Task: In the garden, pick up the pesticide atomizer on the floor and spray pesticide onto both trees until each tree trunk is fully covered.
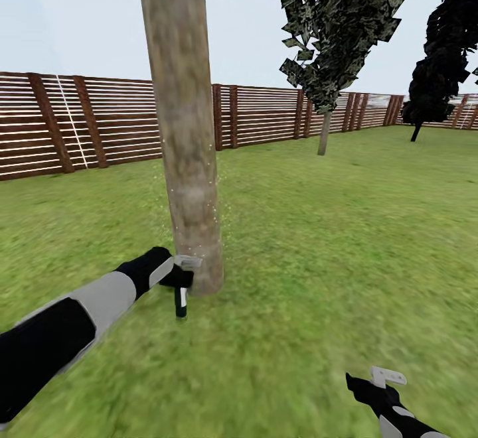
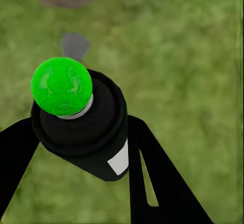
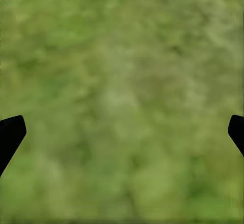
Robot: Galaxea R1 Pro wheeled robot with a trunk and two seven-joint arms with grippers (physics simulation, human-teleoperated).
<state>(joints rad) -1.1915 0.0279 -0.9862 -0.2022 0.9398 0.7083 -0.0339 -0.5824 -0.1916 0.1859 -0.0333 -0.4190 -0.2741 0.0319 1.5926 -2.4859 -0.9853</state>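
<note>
Left gripper (image 2: 81, 147) pinching dark atomizer (image 2: 84, 127) w/ green tip; right gripper (image 3: 122, 132) spread

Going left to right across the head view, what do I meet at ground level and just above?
Left gripper holding the small dark pesticide atomizer → thick mottled grey-brown tree trunk → thin-trunked dark-leaved tree by the slatted brown wooden fence → right gripper → black narrow tree.

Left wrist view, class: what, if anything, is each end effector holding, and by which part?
The left end effector grips the small dark pesticide atomizer with a green cap around its cylindrical body, a finger on each side. The right end effector is open over grass, holding nothing.
</note>
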